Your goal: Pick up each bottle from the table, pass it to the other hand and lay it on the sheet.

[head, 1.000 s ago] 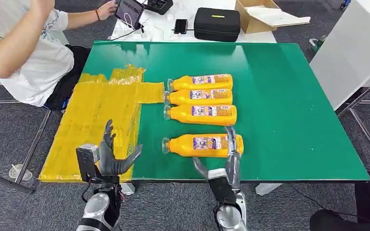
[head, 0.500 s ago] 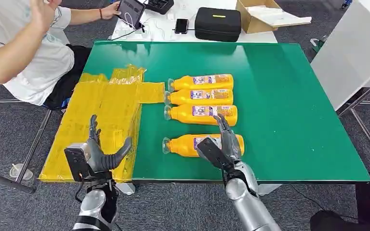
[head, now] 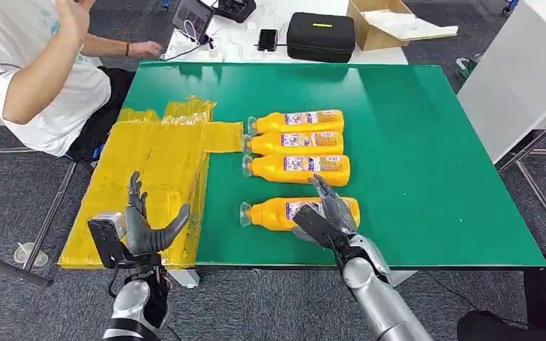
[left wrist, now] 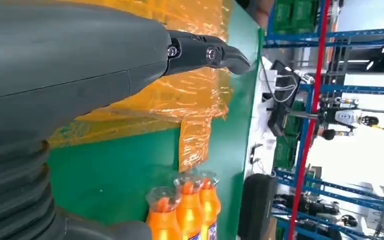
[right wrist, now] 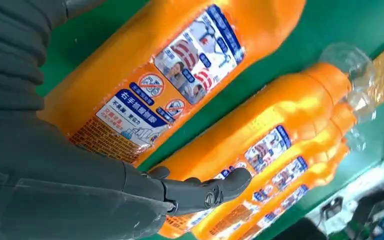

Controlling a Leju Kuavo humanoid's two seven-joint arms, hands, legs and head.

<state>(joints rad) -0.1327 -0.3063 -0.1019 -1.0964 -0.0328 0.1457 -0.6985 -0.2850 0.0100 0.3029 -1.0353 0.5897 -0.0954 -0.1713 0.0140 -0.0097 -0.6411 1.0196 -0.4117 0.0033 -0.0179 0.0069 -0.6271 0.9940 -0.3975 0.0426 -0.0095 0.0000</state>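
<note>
- Right robot hand (head: 327,217), lower middle of the head view, is spread wide over the nearest bottle (head: 277,213). Fingers look to be on or just above it, can't tell if it's touching, no grip.
- Left robot hand (head: 144,229), lower left, is wide too, fingers up and apart, holding nothing, above the near edge of the yellow sheet (head: 149,160).
- Three more bottles (head: 295,143) lie side by side just past the nearest one, caps toward the sheet.
- All on the green bench (head: 426,156).
- Person (head: 35,78) sits upper left.
</note>
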